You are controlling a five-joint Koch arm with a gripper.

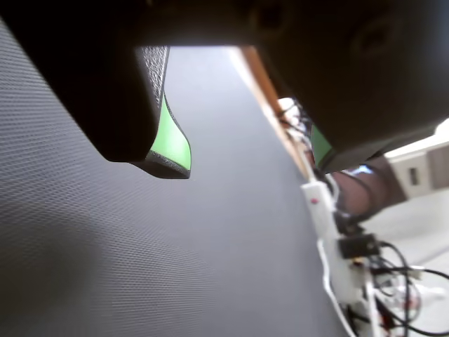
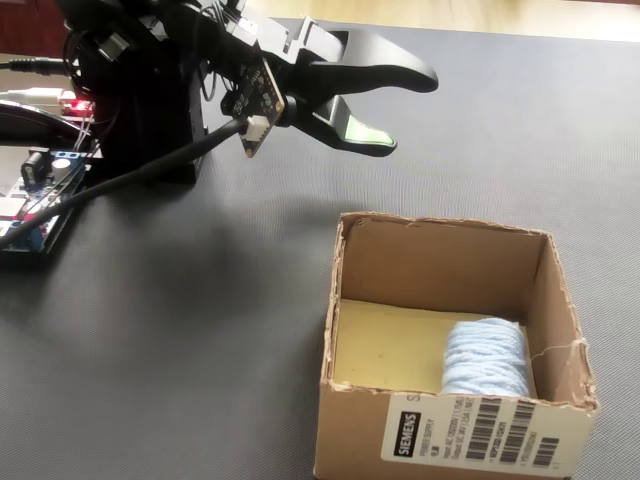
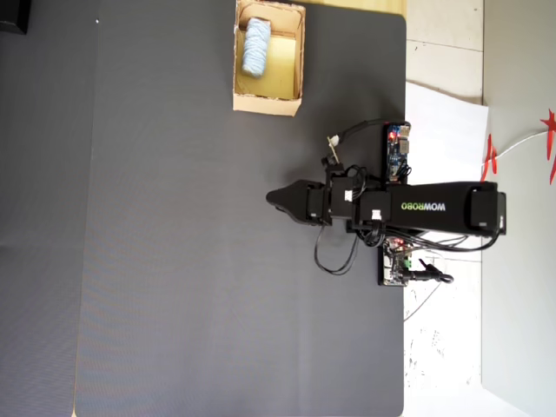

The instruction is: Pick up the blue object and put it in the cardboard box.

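Note:
The blue object lies inside the cardboard box, against its right wall in the fixed view. In the overhead view the blue object rests in the left half of the cardboard box at the top of the mat. My gripper hovers above the mat, up and left of the box, well apart from it. Its jaws with green pads are spread and hold nothing. In the wrist view the gripper shows only bare mat between its jaws. From overhead the gripper points left, well below the box.
The dark grey mat covers the table. Circuit boards with lit LEDs and cables sit beside the arm's base. In the wrist view a white power strip and wires lie past the mat's edge. White paper lies right of the mat.

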